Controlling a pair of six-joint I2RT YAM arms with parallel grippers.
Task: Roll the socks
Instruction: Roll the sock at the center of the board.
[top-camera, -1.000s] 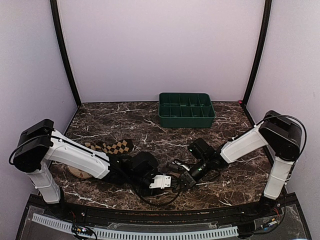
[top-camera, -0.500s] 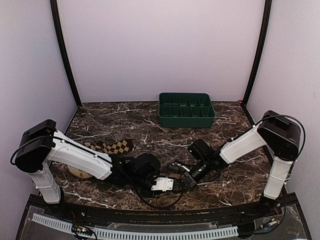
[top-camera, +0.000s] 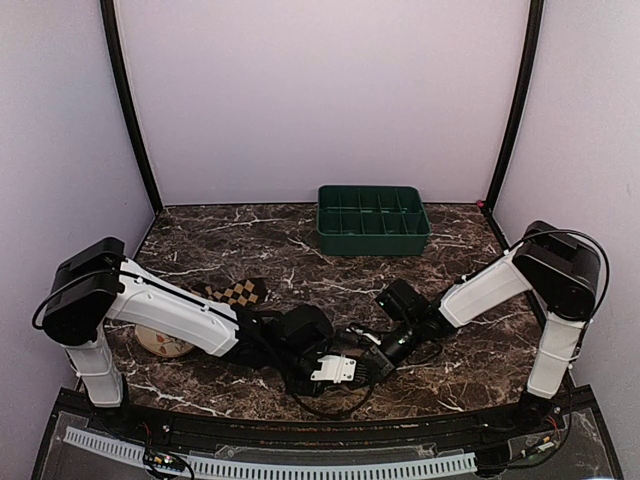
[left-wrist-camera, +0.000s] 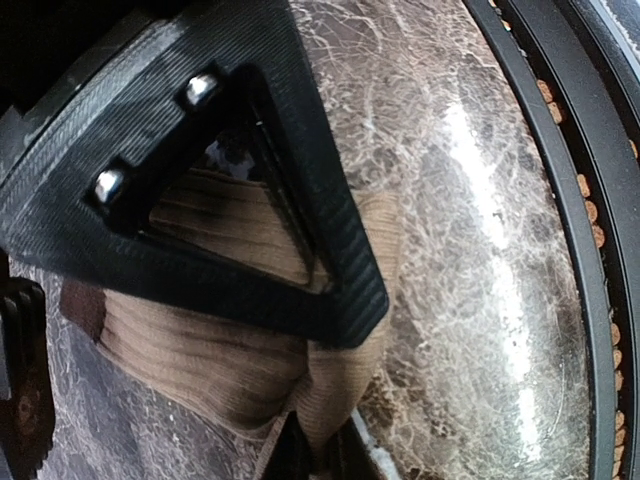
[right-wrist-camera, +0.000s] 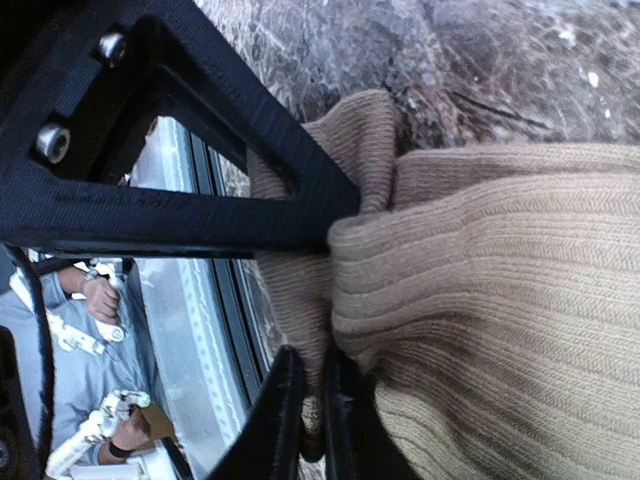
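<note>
A plain tan-brown ribbed sock lies bunched on the marble table near its front edge. My left gripper is shut on a pinched fold of this sock. The right wrist view shows the same tan sock, with my right gripper shut on another fold of it. From above, the left gripper and the right gripper meet at the front centre and hide the tan sock. A diamond-check sock lies flat behind the left arm, untouched.
A green compartment tray stands at the back centre. A round cream dish sits at the front left, partly under the left arm. The table's black front rail runs close beside the grippers.
My left gripper has slid right towards the right gripper and closed on the tan sock. The left arm has shifted, uncovering more of the cream dish. The right arm has barely moved.
</note>
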